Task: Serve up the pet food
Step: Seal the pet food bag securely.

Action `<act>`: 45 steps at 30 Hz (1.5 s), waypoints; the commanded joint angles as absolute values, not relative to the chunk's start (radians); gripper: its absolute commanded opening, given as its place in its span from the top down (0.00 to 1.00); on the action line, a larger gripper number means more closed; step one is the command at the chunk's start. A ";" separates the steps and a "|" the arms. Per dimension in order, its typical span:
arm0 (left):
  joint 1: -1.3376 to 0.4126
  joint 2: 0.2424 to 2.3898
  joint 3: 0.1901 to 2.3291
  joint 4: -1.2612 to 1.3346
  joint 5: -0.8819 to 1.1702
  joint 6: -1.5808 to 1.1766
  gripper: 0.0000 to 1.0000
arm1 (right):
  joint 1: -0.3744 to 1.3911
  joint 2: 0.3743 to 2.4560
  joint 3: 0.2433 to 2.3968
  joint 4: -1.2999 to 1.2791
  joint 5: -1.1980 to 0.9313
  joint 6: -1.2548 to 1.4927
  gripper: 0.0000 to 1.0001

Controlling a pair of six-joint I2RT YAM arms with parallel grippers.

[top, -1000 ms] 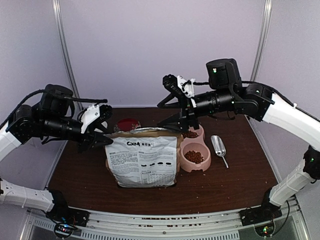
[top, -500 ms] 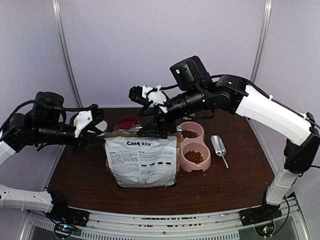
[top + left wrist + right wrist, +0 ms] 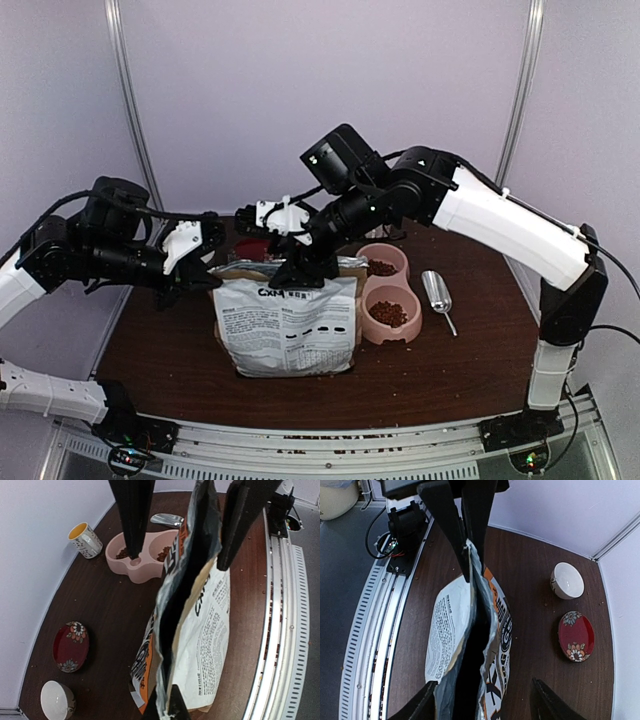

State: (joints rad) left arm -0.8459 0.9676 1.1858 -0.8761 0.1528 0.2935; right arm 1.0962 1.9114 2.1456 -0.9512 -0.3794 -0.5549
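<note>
At left, left gripper (image 3: 210,272) pinched shut on the top-left edge of the tall paper bag with black-white print and an orange band (image 3: 290,330), upright on the dark wooden bench (image 3: 450,370). Over the bag's open mouth, right gripper (image 3: 303,270) spread wide, one finger on either side, not clamped. Just right of the bag, small round brown kibble (image 3: 388,313) in both wells of the pink double bowl (image 3: 365,300). Then a metal scoop (image 3: 437,292), lying flat.
</note>
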 commanded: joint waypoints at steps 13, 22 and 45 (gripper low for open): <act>-0.859 1.005 1.287 -0.844 0.661 0.294 1.00 | 1.126 1.823 2.077 -1.030 -0.448 -0.568 0.39; -0.859 0.929 1.185 -0.752 0.575 0.255 1.00 | 1.190 1.915 2.163 -0.973 -0.514 -0.572 0.51; -0.859 0.924 1.193 -0.761 0.603 0.260 1.00 | 1.235 2.041 2.274 -1.096 -0.287 -0.689 0.59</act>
State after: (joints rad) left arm -0.8528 0.9478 1.1557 -0.9104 0.5354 0.2478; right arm 1.2285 1.9987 2.2822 -1.0012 -0.3939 -0.6571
